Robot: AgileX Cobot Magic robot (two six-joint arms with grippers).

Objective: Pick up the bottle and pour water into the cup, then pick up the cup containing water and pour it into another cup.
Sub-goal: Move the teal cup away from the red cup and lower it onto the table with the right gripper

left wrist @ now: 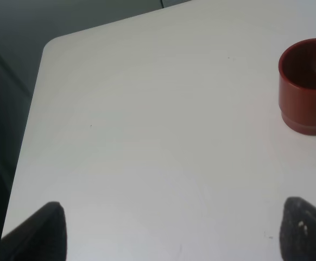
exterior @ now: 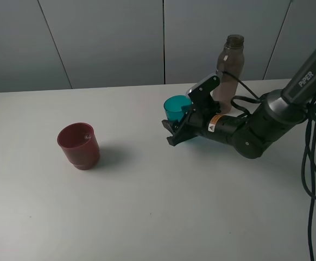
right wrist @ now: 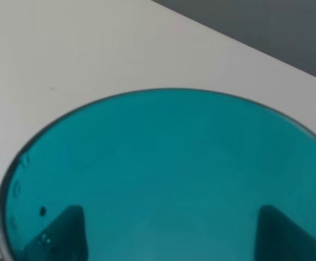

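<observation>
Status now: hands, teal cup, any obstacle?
Left hand open. Right hand shut on the cup, beside the bottle. Nothing between it and red cup.

Even, soft overhead light on a white table [exterior: 147, 217]. The red cup [exterior: 79, 145] casts a faint shadow toward the right gripper [exterior: 175, 130]. No harsh glare. The teal cup [right wrist: 163, 179], right against that gripper's camera, is blurred.

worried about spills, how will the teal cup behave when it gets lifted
The teal cup looks like thin translucent plastic, so probably light and slightly squeezable. Its smooth sides could slip in the right gripper. Droplets on its wall suggest liquid inside, so tilting may spill.
</observation>
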